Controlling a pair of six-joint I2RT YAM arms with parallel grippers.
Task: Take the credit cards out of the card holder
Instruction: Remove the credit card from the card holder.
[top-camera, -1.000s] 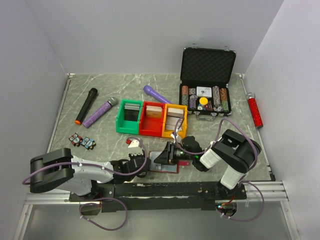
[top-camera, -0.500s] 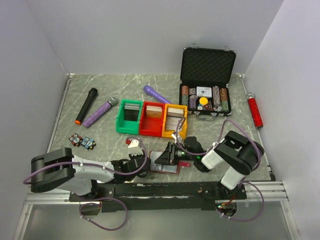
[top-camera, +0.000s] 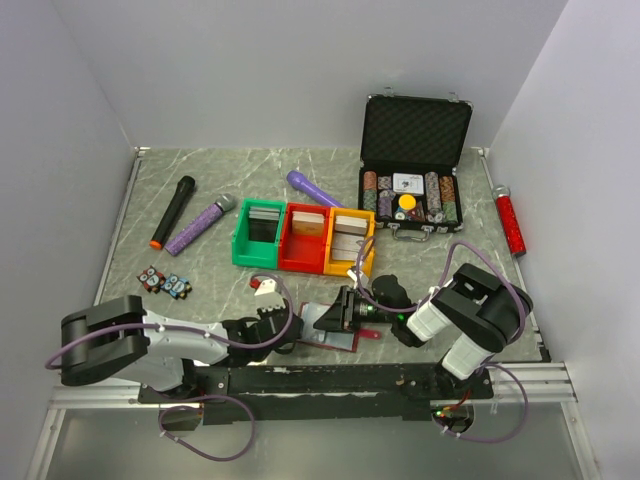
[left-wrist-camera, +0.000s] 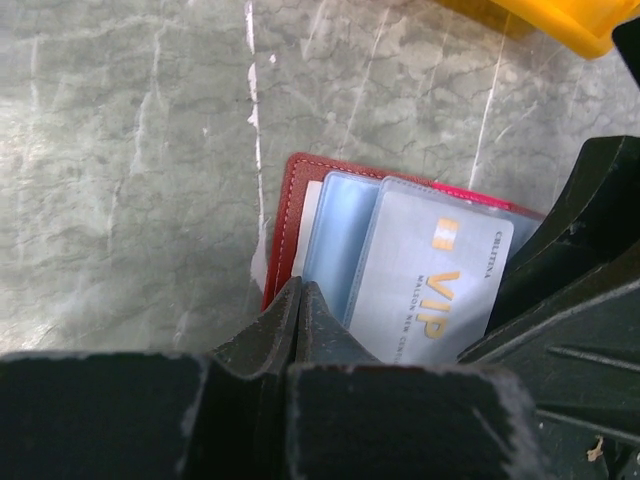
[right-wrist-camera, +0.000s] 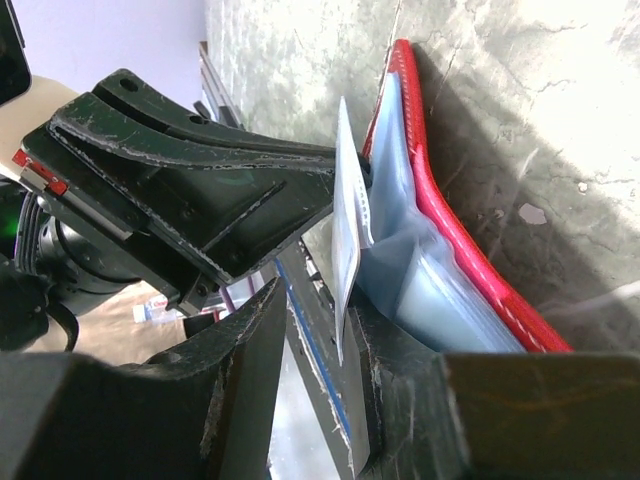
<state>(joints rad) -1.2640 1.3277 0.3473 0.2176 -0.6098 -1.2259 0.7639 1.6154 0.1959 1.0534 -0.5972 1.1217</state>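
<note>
Two grippers meet at the holder (top-camera: 335, 335), lying open on the table's (top-camera: 450, 250) near edge, just near of the bins (top-camera: 303, 239). Right gripper (right-wrist-camera: 345, 270), part open, has a card (left-wrist-camera: 432, 290) edge-on between its fingers; left gripper (left-wrist-camera: 300, 310), fingers together, presses the holder's left side

One view high overhead – both wrist views close on the card holder (left-wrist-camera: 290, 200).

Both end effectors (top-camera: 288, 335) (top-camera: 328, 318) low, only the left closed.

Yellow bin (top-camera: 352, 243) stands just behind the card holder (top-camera: 332, 327); bare table (top-camera: 200, 290) leftward.
</note>
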